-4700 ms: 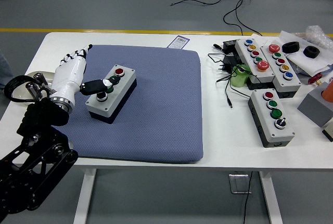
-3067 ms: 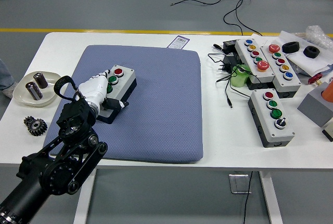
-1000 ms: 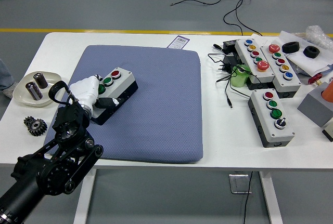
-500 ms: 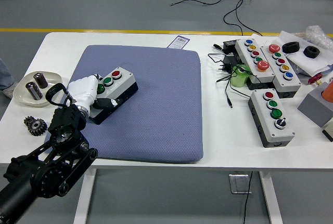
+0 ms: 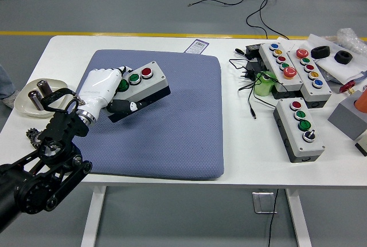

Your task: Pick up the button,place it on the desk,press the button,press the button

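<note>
A grey button box [image 5: 146,83] with a red and a green button on top is tilted and raised off the blue-grey pad [image 5: 172,126]. My left hand [image 5: 109,91], white with a black thumb, is shut on the box's left end, partly covering its third button. The black left arm [image 5: 46,161] comes in from the lower left corner. The right arm is out of view.
A dish [image 5: 23,102] with dark cylinders and a black gear [image 5: 33,137] sit left of the pad. At the right lie several more button boxes [image 5: 300,128], cables [image 5: 252,86], a green object [image 5: 265,83] and black rings [image 5: 343,57]. A label [image 5: 198,46] lies behind the pad.
My left hand closed on the button box, lifted it off the pad and carried it up and to the right. The box now tilts, and the arm has swung with it.
</note>
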Controlling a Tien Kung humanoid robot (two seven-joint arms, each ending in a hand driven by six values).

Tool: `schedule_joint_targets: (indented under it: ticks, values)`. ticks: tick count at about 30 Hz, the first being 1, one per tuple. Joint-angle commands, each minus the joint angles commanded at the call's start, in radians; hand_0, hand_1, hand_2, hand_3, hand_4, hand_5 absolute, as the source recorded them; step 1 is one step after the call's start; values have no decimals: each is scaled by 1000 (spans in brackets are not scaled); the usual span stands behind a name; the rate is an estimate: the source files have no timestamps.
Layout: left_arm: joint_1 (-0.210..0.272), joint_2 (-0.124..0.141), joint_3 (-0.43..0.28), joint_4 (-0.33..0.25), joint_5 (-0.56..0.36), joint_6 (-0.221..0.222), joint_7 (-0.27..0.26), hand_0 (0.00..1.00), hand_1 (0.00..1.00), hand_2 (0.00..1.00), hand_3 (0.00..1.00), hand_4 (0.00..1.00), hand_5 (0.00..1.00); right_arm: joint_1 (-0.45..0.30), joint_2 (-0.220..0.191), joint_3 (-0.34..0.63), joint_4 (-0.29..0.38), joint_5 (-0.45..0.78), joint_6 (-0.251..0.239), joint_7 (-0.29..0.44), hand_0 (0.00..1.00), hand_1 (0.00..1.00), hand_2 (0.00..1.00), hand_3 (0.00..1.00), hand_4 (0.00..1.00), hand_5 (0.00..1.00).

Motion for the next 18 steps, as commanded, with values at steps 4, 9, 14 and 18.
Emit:
schedule_joint_targets:
  ticks: [4, 9, 14, 18]
  values:
    - [-16, 37, 41, 3, -21, -21, -166, 20, 2, 2, 69, 748, 216, 0, 0, 0, 0, -1, 0, -1, 505, 659, 707, 625, 307, 152]
    - [-44, 88, 111, 9, -34, -20, -296, 17, 2, 2, 70, 752, 215, 0, 1, 1, 0, -2, 0, -2, 507, 658, 707, 624, 307, 154]
    - [-68, 119, 156, 20, -34, 0, -332, 20, 2, 2, 72, 750, 203, 1, 1, 1, 0, -5, 0, -2, 510, 658, 707, 624, 307, 154]
    - [-70, 122, 160, 32, -34, -1, -334, 20, 2, 2, 72, 750, 203, 0, 2, 2, 0, -6, 0, -2, 510, 658, 707, 624, 307, 154]
